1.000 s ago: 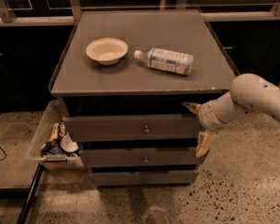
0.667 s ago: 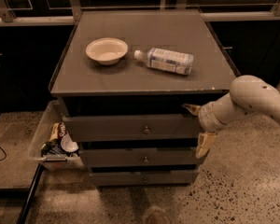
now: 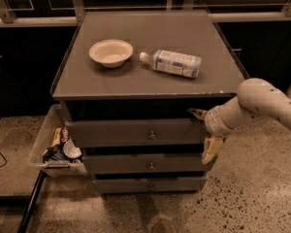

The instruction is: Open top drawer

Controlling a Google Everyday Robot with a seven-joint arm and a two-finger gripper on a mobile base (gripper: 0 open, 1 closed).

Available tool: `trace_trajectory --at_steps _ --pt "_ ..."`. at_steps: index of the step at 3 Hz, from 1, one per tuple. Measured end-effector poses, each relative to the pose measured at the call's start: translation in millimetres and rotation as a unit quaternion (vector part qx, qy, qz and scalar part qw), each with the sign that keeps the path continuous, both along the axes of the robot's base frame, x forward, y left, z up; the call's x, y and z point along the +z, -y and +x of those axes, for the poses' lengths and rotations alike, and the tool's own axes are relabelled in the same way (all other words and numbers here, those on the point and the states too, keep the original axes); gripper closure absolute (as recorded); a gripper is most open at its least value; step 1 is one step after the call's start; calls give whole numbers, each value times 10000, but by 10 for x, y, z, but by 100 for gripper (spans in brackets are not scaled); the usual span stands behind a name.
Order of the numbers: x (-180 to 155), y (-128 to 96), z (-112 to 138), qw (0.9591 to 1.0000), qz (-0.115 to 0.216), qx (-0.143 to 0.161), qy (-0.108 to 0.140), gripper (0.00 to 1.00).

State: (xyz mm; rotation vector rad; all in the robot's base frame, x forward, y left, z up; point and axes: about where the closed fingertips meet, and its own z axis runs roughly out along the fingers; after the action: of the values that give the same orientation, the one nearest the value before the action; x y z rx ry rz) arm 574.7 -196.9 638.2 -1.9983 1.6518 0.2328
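The top drawer [image 3: 116, 133] is the widest grey front of three on the cabinet, with a small round metal knob [image 3: 152, 135] at its centre. A dark gap shows between it and the cabinet top. My gripper [image 3: 204, 132] is at the right end of this drawer front, well to the right of the knob. It is open, with one finger [image 3: 198, 113] at the front's upper edge and the other finger [image 3: 209, 150] at its lower edge. The white arm reaches in from the right.
A cream bowl [image 3: 110, 52] and a plastic water bottle [image 3: 173, 63] lying on its side rest on the cabinet top [image 3: 145, 84]. Two slimmer drawers [image 3: 150, 165] sit below. A clear bin [image 3: 52, 147] of snacks hangs at the cabinet's left. A rail runs behind.
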Motion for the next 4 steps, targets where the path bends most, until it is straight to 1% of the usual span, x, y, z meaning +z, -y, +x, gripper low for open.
trace_trajectory --at_steps 1,2,3,4 --pt "-44 -46 97 10000 44 15 -60 0" --pt "-45 -46 97 10000 44 15 -61 19" --pt "-43 -46 96 10000 43 17 -61 42" --pt "54 -50 3 9999 -10 124 -82 66"
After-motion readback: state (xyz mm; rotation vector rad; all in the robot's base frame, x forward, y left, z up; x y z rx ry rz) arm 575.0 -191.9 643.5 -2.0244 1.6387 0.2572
